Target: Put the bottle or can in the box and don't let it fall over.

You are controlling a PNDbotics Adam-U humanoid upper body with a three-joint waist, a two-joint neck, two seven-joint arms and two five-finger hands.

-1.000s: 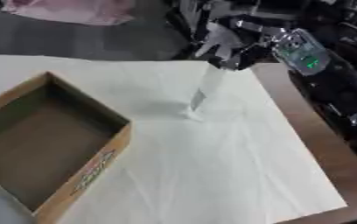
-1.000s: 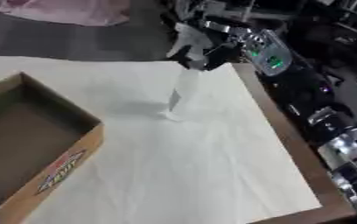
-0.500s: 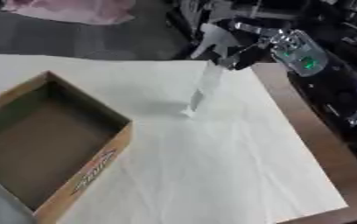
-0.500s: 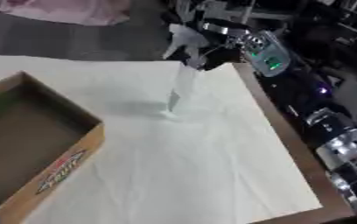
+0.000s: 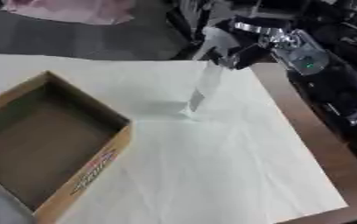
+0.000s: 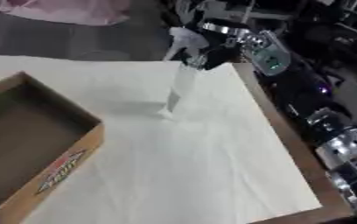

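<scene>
A tall clear bottle [image 5: 203,89] leans with its top to the right, its base touching or just above the white sheet [image 5: 212,153] near the table's middle. My right hand [image 5: 231,54] comes in from the upper right and is shut on the bottle's top, its fingers curled round the neck. An open cardboard box [image 5: 47,140] lies at the left with nothing visible inside. My left hand does not show in either view.
The brown table edge [image 5: 304,118] runs down the right of the sheet, next to my black right arm [image 6: 304,87]. Pink cloth [image 5: 67,8] lies on the floor beyond the far edge. Dark equipment fills the upper right.
The bottle's base has shifted slightly on the sheet while the right hand keeps hold of its top; the rest of the picture has stayed still.
</scene>
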